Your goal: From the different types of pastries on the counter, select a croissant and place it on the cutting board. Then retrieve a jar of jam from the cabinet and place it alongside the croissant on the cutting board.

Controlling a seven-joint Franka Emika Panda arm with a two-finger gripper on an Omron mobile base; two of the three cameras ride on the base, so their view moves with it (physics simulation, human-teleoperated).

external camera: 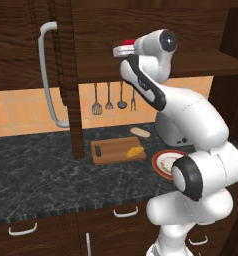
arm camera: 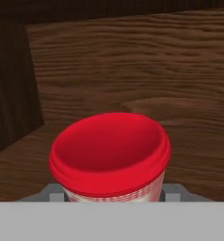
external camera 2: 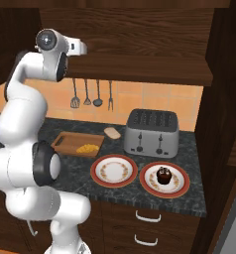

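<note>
The jar of jam, red-lidded with a pale checked band, sits between my fingertips inside the cabinet. My gripper is shut on it. From the left base view the jar shows at the end of the raised arm, just above the cabinet's shelf. Down on the counter, the golden croissant lies on the right end of the cutting board. The pale roll lies behind the board. The dark cupcake sits on a plate.
The cabinet door stands open, edge-on, left of the arm, its grey bar handle facing left. A toaster stands behind two red-rimmed plates. Utensils hang on the tiled wall.
</note>
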